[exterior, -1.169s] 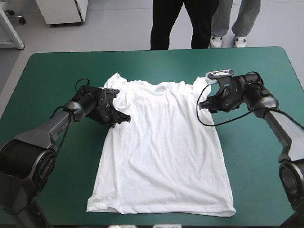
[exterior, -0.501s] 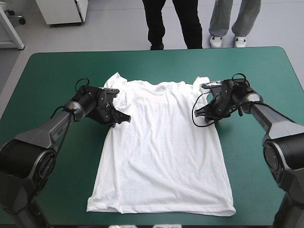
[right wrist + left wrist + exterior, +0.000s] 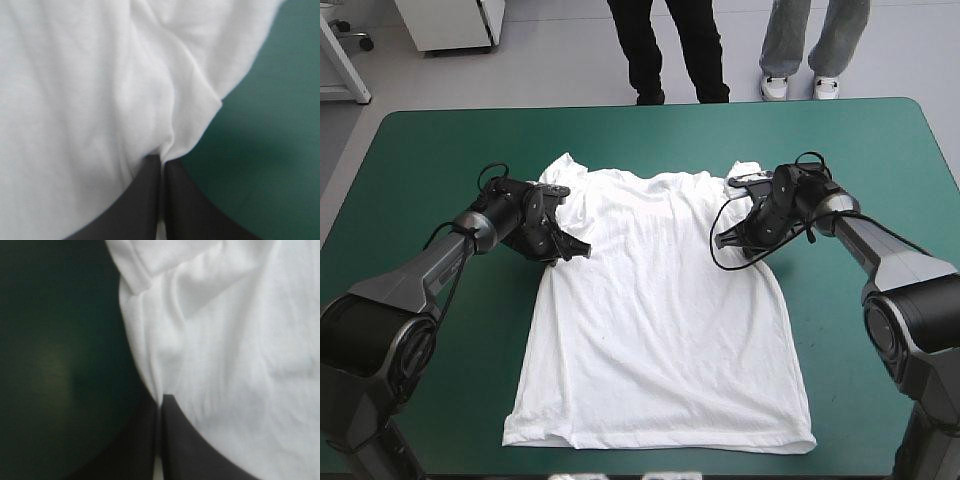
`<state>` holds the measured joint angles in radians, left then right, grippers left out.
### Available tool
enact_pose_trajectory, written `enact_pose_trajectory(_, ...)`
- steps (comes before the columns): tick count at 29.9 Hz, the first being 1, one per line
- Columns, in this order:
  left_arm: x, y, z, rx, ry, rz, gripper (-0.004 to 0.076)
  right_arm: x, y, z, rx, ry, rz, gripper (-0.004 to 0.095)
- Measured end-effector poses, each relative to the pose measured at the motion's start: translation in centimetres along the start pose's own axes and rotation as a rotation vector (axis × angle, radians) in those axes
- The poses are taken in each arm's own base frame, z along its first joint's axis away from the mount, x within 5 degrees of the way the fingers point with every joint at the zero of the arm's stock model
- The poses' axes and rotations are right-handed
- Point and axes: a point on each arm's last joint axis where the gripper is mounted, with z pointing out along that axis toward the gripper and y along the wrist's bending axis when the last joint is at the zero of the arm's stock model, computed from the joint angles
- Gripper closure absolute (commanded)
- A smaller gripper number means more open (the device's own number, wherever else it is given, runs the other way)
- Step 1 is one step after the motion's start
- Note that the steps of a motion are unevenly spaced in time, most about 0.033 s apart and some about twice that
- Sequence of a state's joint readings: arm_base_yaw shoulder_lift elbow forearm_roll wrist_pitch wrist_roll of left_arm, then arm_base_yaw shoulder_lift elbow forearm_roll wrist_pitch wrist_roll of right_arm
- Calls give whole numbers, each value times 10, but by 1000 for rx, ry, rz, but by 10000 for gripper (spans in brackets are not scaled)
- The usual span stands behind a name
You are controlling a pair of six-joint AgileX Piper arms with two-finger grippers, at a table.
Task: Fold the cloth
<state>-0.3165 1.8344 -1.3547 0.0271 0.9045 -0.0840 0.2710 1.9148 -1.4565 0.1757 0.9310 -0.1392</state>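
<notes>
Spread flat on the teal-green bench (image 3: 420, 140) at mid-frame, the T-shirt (image 3: 660, 320) is pinched below each sleeve by the left claw (image 3: 586, 250) and right claw (image 3: 719, 240), both nearly closed on it; the first fold seems to be starting, needing an even lift.

A table (image 3: 860, 140) with teal-green cover on a pale grey floor (image 3: 570, 50); a white cabinet (image 3: 450, 22) beyond its far left corner.
</notes>
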Motion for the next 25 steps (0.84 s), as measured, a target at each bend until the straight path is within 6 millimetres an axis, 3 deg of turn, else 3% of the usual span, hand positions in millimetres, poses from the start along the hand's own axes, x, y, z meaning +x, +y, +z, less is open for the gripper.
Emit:
enact_pose_trajectory(3,-4,2,-31,-8,-80,14,733,-2,6,-19,-15,-15,0,925)
enact_pose_trajectory(9,-3,5,-103,-22,-269,23,733,-9,15,-92,-8,-165,-21,925)
enact_pose_trajectory(16,17,8,-168,-16,-426,17,733,-3,27,-170,-9,-337,-37,925)
enact_pose_trajectory(25,49,9,-246,32,-638,12,733,25,42,-272,-15,-577,-63,925)
